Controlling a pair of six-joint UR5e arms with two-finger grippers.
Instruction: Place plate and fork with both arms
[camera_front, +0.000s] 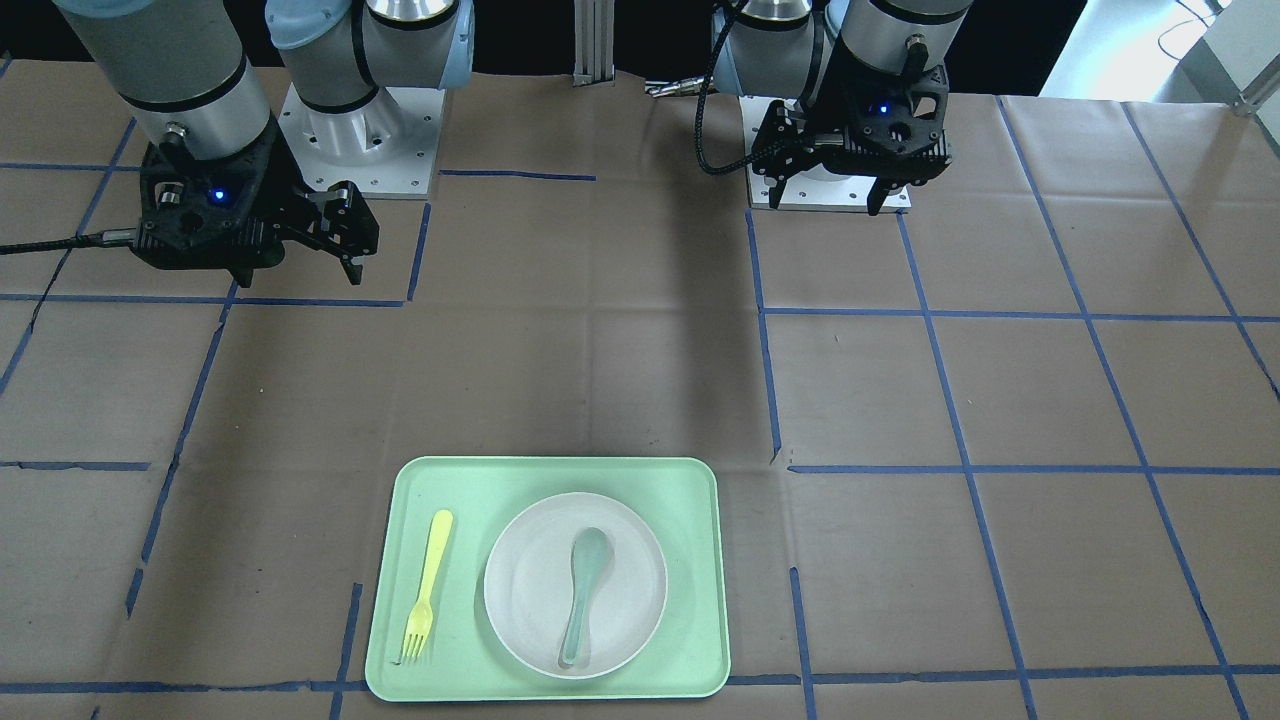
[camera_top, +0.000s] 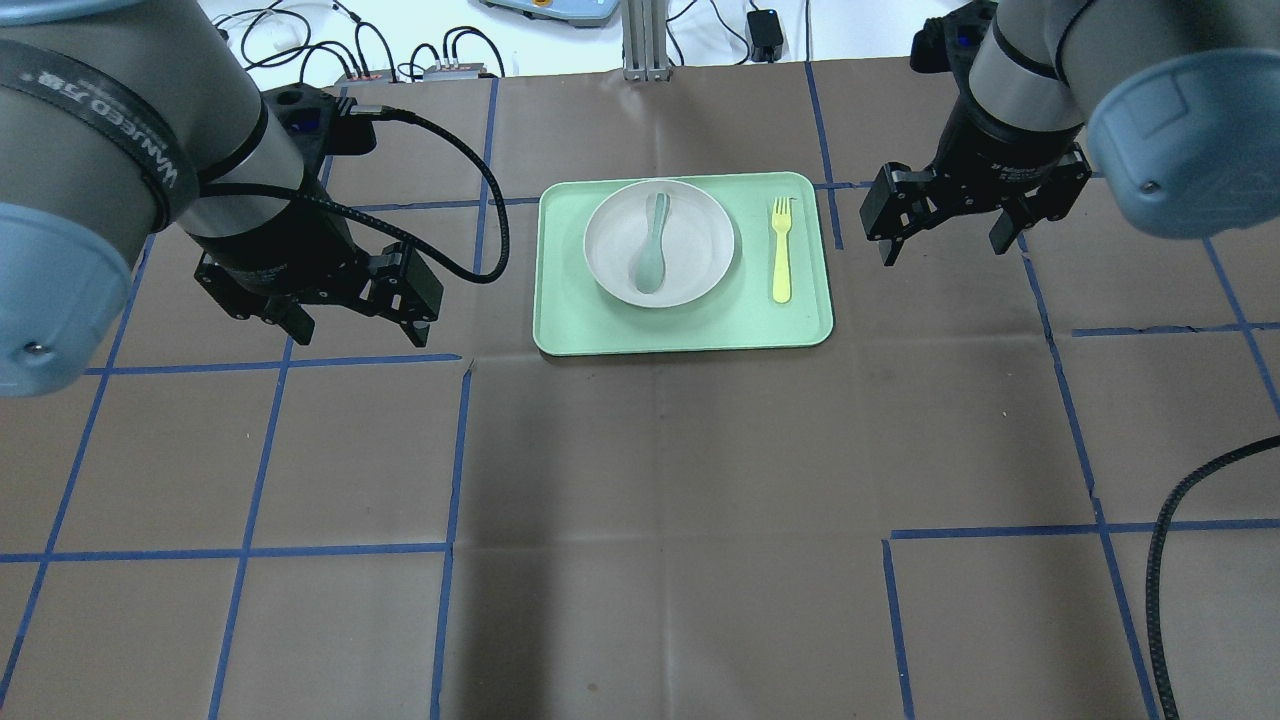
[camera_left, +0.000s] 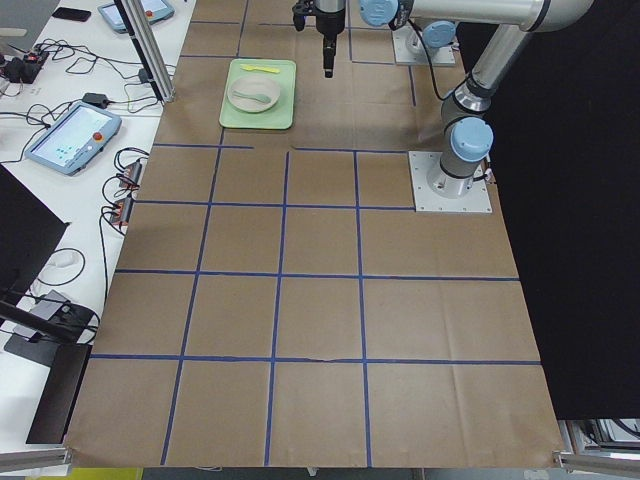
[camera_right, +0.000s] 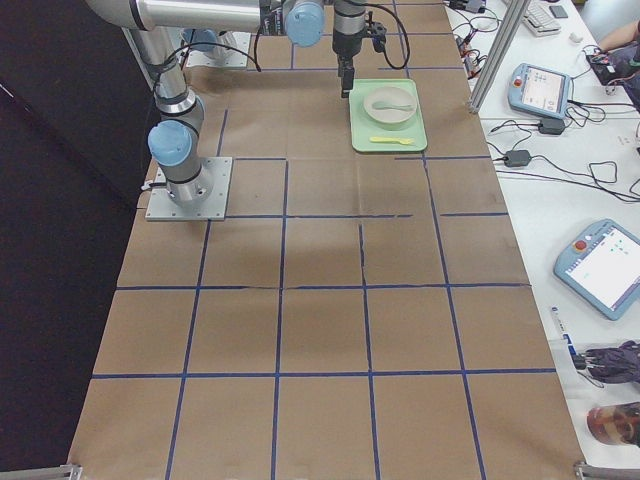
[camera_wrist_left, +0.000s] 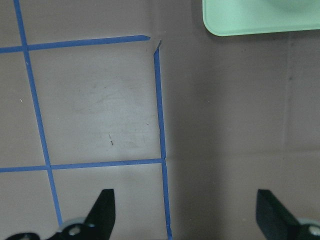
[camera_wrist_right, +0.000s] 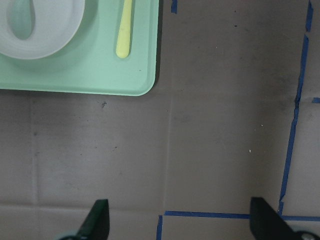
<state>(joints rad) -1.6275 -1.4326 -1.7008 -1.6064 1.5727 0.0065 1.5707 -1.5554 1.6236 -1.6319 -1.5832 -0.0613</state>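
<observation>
Plate: we record a round, off-white, shallow plate (camera_top: 702, 258) with a raised rim and a plain surface. It sits flat on the pale-green tray (camera_top: 560, 328), toward the robot's left half of it.
Spoon: a grey-green spoon (camera_top: 650, 250) lies inside the plate. Its bowl end is toward the robot and its handle reaches for the far rim.
Fork: we see a slim, pale-yellow fork (camera_top: 781, 255) with short tines, about as long as the plate is wide. It lies flat on the bare tray floor just beside the plate, on the robot's right of it and not touching it. The tines point away from the robot, and the fork runs roughly parallel to the spoon.
Tray: it is rectangular with rounded corners and rests on the brown-paper table (camera_top: 660, 470), which is marked with a blue tape grid (camera_top: 450, 450). It stands between the two arms.
Left gripper: the left gripper (camera_top: 358, 325) hovers over bare paper off the tray's left edge, well apart from the plate. Its fingers are spread wide and grasp nothing. In the left wrist view we find only paper and tape between the tips, with one tray corner at the upper right.
Right gripper: the right gripper (camera_top: 944, 250) hovers off the tray's right edge, near the fork but clear of it. Its fingers are likewise spread and it carries nothing. The right wrist view shows a tray corner, part of the plate and the fork's handle end at the upper left.
</observation>
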